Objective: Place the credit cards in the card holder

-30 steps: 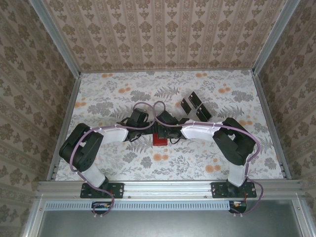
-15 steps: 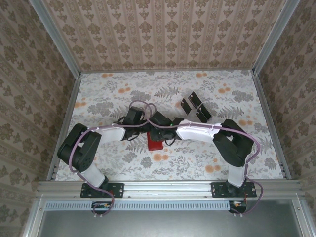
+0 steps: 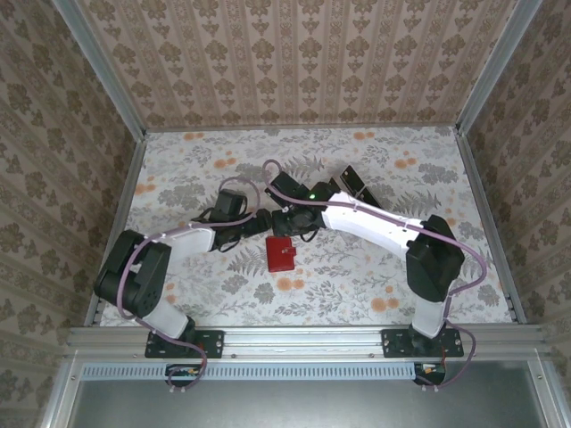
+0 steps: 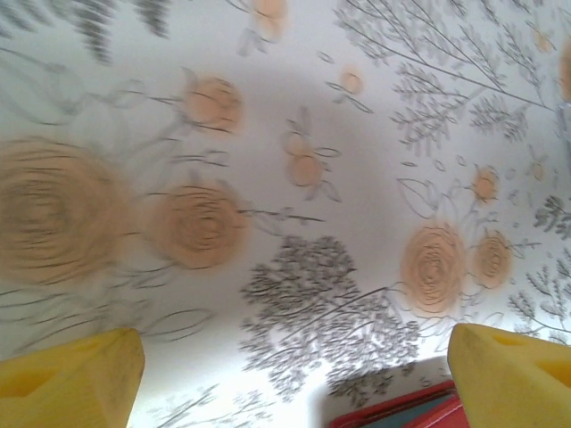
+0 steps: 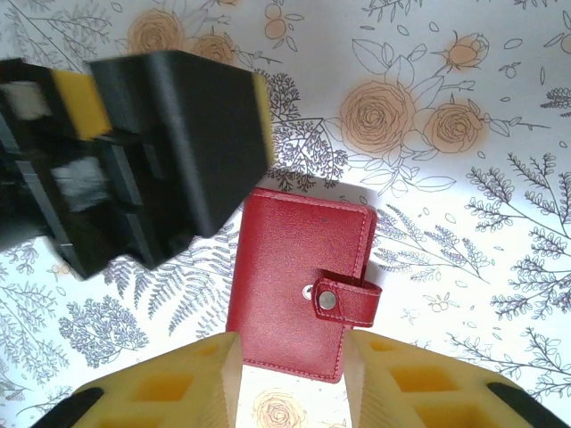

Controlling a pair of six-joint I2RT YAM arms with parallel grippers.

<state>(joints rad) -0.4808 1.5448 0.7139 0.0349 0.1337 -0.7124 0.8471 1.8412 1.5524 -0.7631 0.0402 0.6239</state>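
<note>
The red card holder lies closed and flat on the flowered table, its strap snapped shut; it also shows in the top view as the card holder. My right gripper hovers above its far edge, open, with nothing between its yellow fingers. My left gripper is wide open over bare tabletop, a red corner of the card holder at the bottom edge. From above, the left gripper and right gripper sit just behind the holder. Black credit cards lie at the back, partly hidden by the right arm.
The left gripper's black body hangs close to the holder's upper left in the right wrist view. The table has a floral cloth, and metal rails and patterned walls enclose it on three sides.
Both grippers have pulled back from the card holder, the right one upward and the left one to the left. The right gripper has gone from shut to open. The holder now lies uncovered on the table.
</note>
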